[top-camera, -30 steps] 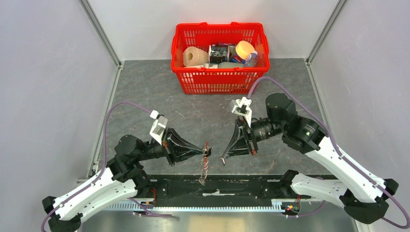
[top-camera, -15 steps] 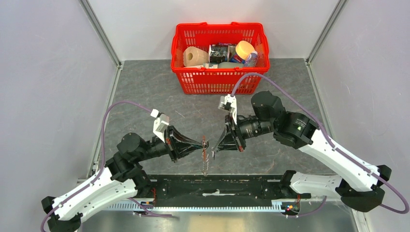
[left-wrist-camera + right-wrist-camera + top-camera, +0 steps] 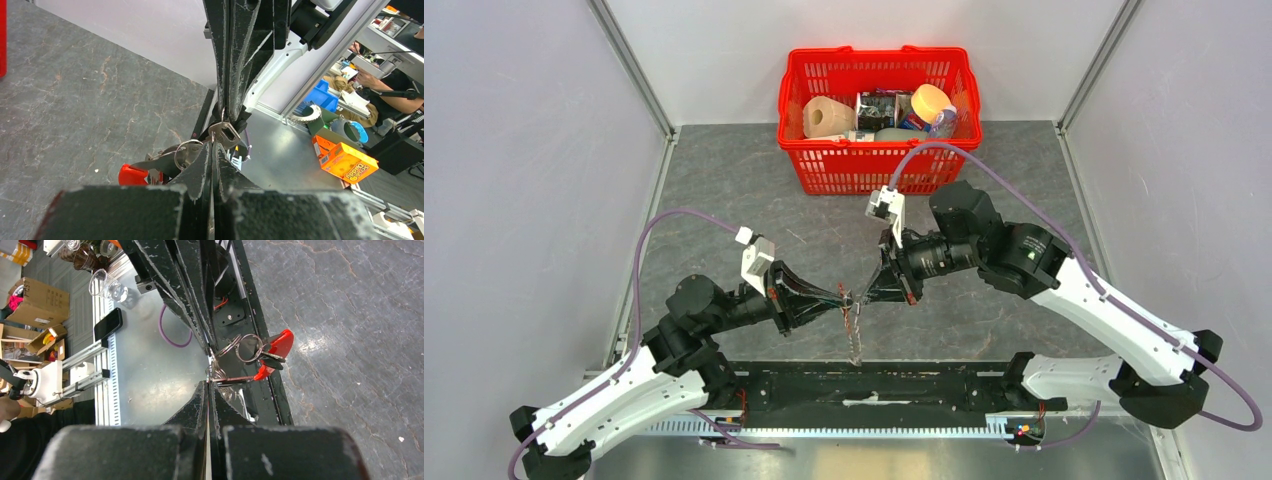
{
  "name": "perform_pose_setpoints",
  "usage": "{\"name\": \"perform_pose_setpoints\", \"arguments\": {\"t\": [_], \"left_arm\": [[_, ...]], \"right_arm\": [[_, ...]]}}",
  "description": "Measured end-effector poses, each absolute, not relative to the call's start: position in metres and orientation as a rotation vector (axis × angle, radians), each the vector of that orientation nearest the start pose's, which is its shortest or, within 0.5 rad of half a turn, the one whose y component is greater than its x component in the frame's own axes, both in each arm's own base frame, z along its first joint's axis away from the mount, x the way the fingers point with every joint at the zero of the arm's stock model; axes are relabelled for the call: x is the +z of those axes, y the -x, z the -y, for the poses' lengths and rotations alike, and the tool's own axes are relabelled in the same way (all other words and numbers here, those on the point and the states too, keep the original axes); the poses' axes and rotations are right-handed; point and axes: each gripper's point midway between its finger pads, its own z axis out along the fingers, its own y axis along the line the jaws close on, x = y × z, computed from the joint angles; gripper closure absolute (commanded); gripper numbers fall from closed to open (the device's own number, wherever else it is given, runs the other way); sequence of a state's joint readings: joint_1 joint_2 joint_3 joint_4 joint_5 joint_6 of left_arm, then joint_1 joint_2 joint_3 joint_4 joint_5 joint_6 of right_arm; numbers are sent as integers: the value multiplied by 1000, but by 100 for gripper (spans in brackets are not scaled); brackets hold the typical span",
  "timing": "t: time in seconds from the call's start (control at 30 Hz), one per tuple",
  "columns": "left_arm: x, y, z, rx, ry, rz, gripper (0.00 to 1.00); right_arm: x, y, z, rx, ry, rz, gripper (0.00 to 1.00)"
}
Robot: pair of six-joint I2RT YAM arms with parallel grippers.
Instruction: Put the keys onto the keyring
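My left gripper [image 3: 848, 297] is shut on the keyring [image 3: 855, 338], which hangs below its tips above the table's near edge. In the left wrist view my left gripper [image 3: 212, 146] pinches the thin wire of the bunch, with a silvery ring [image 3: 186, 149] and the red strap [image 3: 131, 175] to its left. My right gripper [image 3: 865, 296] is shut and meets the left tips. It pinches the key [image 3: 226, 134], a small metal piece with a hole. In the right wrist view my right gripper [image 3: 208, 382] touches the rings [image 3: 248, 347] beside the red strap [image 3: 281, 342].
A red basket [image 3: 879, 165] with a paper roll, cans and packets stands at the back middle. A black rail [image 3: 874, 388] runs along the near edge under the hanging bunch. Grey walls close in left and right.
My right gripper has moved left and forward with the key until its tips meet the left gripper's tips. The left gripper has shifted slightly, still holding the hanging keyring.
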State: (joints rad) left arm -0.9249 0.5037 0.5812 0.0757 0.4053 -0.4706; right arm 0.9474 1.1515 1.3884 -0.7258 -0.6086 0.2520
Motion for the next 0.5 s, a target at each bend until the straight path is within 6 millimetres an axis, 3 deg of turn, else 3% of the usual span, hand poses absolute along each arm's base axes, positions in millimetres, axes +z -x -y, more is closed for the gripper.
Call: {"name": "perform_pose_setpoints", "arguments": {"t": [0.5], "left_arm": [[317, -88, 259, -1393, -722, -1419, 98]], "right_arm": [[334, -90, -320, 1329, 1125, -1992, 100]]}}
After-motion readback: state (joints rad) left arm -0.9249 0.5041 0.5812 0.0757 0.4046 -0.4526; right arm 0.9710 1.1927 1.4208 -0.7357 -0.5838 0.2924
